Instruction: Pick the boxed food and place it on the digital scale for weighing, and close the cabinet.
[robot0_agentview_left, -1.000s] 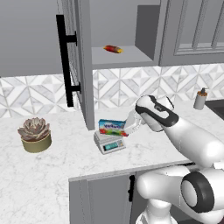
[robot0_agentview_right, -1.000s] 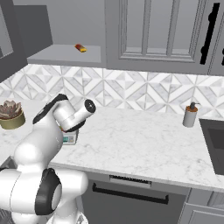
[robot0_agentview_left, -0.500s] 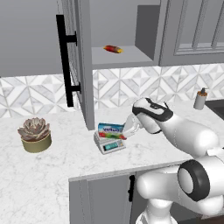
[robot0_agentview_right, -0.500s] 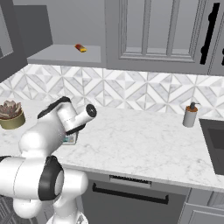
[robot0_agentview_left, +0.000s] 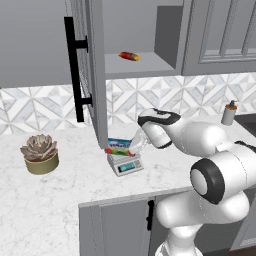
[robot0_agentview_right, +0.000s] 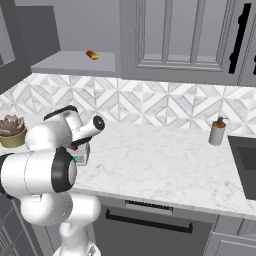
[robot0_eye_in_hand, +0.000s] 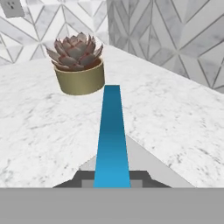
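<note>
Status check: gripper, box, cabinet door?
Gripper shut on boxed food, over the digital scale. Cabinet door open. Succulent pot off to the side, not in the way.

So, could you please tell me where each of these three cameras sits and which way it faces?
Left base view: behind the arm's left, looking forward and down at the boxed food on the digital scale below the open cabinet; the white arm rises lower right.
Right base view: behind the arm's right, facing the counter; the arm rises lower left.
Hand view: on the hand, looking along the boxed food toward the succulent.
Both base views share the succulent and the counter.
</note>
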